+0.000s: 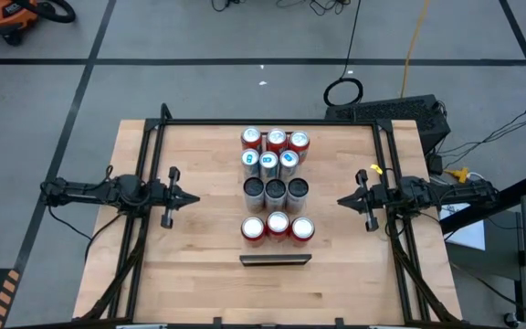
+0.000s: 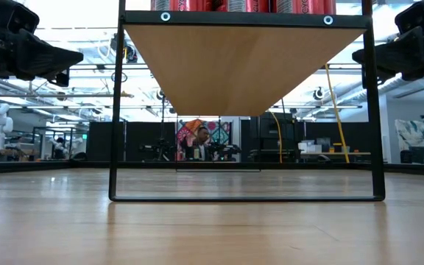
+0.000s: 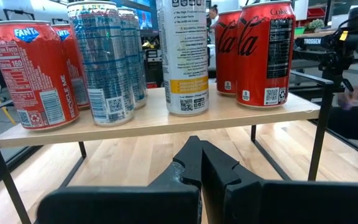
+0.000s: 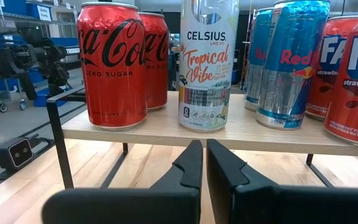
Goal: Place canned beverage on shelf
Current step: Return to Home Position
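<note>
High view, centre: cans [image 1: 276,192] crowd the shelf [image 4: 160,121]; stiff, slick, likely heavy, best gripped mid-body. Left gripper [image 1: 193,198] and right gripper [image 1: 341,200] flank them, closed, empty.

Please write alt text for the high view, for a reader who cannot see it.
Twelve cans stand in four rows of three on the shelf. The left gripper and right gripper sit shut and empty on either side.

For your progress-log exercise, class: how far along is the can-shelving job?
Done: twelve cans stand in four rows of three on the shelf. In hand: nothing; the left pincer and right pincer sit shut and empty at the sides. Left: apparently nothing, every visible can is shelved.
</note>
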